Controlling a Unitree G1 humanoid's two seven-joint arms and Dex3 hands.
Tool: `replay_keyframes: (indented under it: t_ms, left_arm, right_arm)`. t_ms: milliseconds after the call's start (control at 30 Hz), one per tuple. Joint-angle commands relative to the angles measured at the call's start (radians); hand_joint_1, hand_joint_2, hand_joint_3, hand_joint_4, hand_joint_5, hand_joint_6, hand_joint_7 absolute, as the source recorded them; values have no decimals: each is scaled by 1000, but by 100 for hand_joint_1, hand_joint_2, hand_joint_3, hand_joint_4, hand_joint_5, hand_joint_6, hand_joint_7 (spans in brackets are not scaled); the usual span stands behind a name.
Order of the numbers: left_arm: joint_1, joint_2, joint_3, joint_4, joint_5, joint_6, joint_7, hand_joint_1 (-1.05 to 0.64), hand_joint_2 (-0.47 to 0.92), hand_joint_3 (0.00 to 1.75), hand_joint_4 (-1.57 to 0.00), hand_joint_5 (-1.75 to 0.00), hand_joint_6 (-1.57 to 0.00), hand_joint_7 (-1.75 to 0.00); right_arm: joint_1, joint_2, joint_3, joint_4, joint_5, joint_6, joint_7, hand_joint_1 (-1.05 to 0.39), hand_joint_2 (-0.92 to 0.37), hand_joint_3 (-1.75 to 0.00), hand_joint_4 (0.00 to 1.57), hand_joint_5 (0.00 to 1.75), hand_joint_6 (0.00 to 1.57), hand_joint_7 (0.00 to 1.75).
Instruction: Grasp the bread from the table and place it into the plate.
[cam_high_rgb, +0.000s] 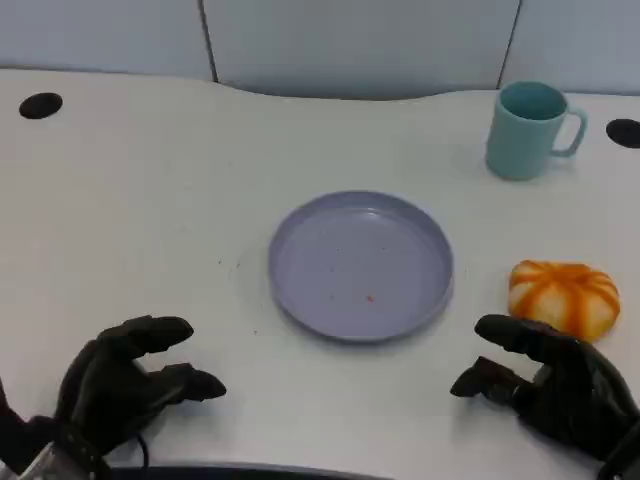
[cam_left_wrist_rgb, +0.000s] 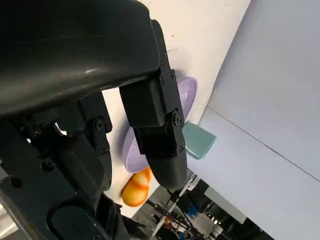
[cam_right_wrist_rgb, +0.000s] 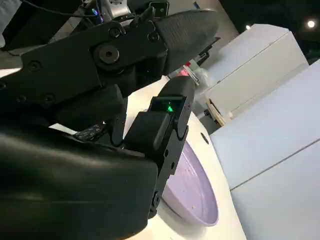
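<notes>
Right robot hand (cam_high_rgb: 555, 385) open and empty just beside the bread (cam_high_rgb: 563, 297); a clumsy reach could nudge it away from the plate (cam_high_rgb: 300, 300).

plate (cam_right_wrist_rgb: 192, 192) half behind fingers (cam_right_wrist_rgb: 160, 135)

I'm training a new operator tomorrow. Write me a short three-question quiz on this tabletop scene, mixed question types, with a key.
1. True or false: the bread lies on the plate.
2. Which hand is nearer the bread? A) left hand B) right hand
3. Fill in: the mug stands at the table's far ____ side, as the head view shows it.

Key: 1 false, it lies on the table beside the plate. 2 B. 3 right.
</notes>
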Motion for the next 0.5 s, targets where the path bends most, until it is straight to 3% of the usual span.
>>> replay_keyframes:
  t_ms: [33, 500]
  left_arm:
    - [-5, 19, 3, 11, 0, -4, -3, -105, 28, 0, -157, -20, -146, 0]
    - [-14, 17, 13, 27, -10, 3, -17, -105, 28, 0, -157, -20, -146, 0]
  right_arm:
    - [33, -11, 1, 48, -26, -7, -25, -40, -91, 0, 74, 96, 105, 0]
    - [21, -12, -10, 82, -23, -32, -1, -41, -92, -1, 78, 85, 104, 0]
